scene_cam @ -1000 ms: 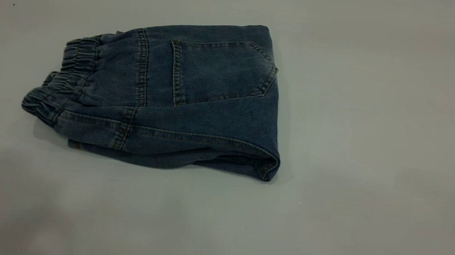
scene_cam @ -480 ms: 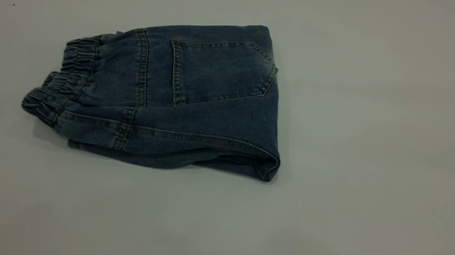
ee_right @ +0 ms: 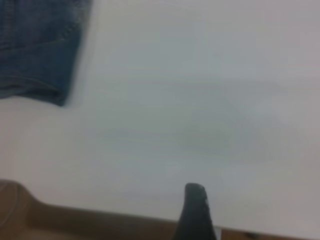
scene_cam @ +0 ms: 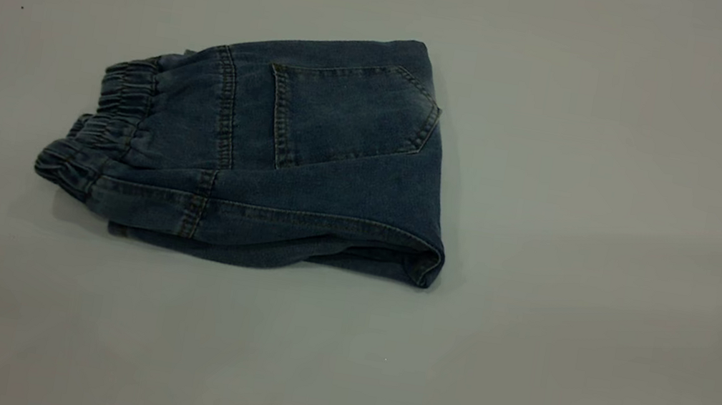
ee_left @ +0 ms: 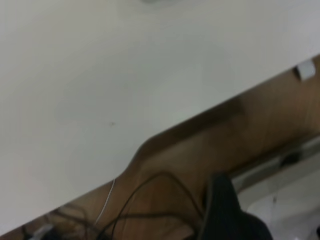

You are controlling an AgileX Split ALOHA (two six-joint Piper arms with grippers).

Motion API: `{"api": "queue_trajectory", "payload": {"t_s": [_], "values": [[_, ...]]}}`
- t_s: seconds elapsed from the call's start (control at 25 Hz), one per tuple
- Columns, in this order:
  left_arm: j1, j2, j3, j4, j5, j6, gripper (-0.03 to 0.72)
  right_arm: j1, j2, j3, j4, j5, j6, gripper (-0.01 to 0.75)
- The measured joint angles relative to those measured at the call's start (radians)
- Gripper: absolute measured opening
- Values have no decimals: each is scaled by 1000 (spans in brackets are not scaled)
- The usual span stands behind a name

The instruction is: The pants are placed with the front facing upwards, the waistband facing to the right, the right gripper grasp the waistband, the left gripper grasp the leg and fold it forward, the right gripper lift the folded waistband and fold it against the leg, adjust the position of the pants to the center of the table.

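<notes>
- Denim pants (scene_cam: 253,149) lie folded into a compact stack, left of centre in the exterior view, back patch pocket (scene_cam: 349,114) on top.
- Waistband (scene_cam: 101,125) is at the stack's left edge, doubled over; fold edge at right.
- Pants unchanged against the two earlier frames; only the soft shadows at lower left have cleared off the table (scene_cam: 611,271).
- Left gripper (ee_left: 227,210): off the table edge over cables, holding nothing; finger spread cannot be told.
- Right gripper (ee_right: 195,212): near the table edge, well apart from the pants, holding nothing; spread also unclear.
- Judgement: folds done, arms retreated; only centring could remain.
</notes>
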State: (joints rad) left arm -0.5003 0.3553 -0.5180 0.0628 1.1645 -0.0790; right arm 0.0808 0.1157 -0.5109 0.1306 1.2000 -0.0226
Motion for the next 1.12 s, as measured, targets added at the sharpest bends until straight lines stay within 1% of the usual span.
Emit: {"api": "queue_trajectory", "payload": {"t_s": [0.12, 0.24, 1.04, 1.12], "values": [[0, -64, 0, 0, -3, -11, 419, 0, -5, 35, -12, -49, 5, 494], [0, -113, 16, 1, -25, -13, 419, 0, -5, 38, -13, -62, 5, 494], [0, -138, 23, -1, -38, -7, 418, 0, -12, 44, -8, -71, 5, 494], [11, -142, 23, -2, -38, -7, 418, 0, -37, 44, -7, -71, 5, 494]]}}
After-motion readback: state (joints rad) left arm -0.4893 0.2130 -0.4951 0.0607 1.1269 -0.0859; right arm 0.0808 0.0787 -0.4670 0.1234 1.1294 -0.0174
